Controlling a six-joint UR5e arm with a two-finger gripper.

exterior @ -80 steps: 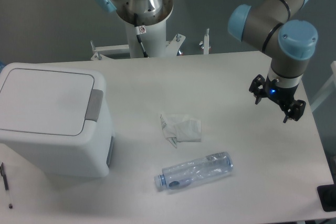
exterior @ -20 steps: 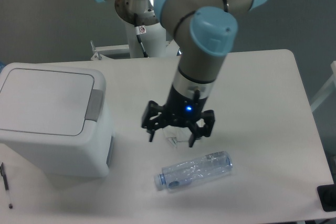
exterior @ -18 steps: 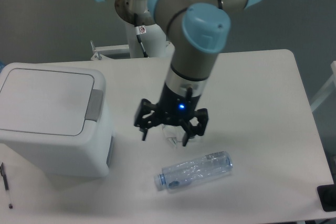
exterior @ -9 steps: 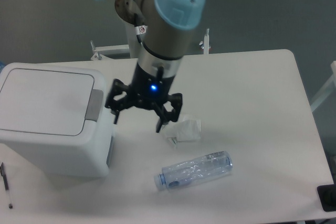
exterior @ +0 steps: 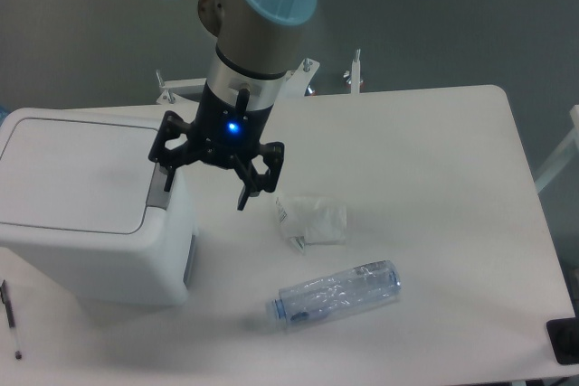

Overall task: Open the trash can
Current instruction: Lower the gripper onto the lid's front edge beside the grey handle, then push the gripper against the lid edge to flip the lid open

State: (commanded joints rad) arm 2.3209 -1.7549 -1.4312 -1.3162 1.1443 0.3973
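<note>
The trash can (exterior: 86,214) is a big white boxy bin at the table's left, its flat lid (exterior: 72,174) down. A grey push-button latch (exterior: 161,194) sits on the lid's right edge, partly hidden by a gripper finger. My gripper (exterior: 204,189) hangs open just above the can's right edge, fingers spread wide. The left fingertip is over the latch, the right one over the table beside the can. Nothing is held between the fingers.
A crumpled white paper (exterior: 310,221) lies right of the gripper. A clear plastic bottle (exterior: 335,295) lies on its side near the front. A pen (exterior: 9,309) rests at the front left edge, a dark object (exterior: 564,339) at the front right corner.
The arm has swept from the table's right side leftward across the paper to the trash can's right edge. The gripper has stayed open. The lid has not moved.
</note>
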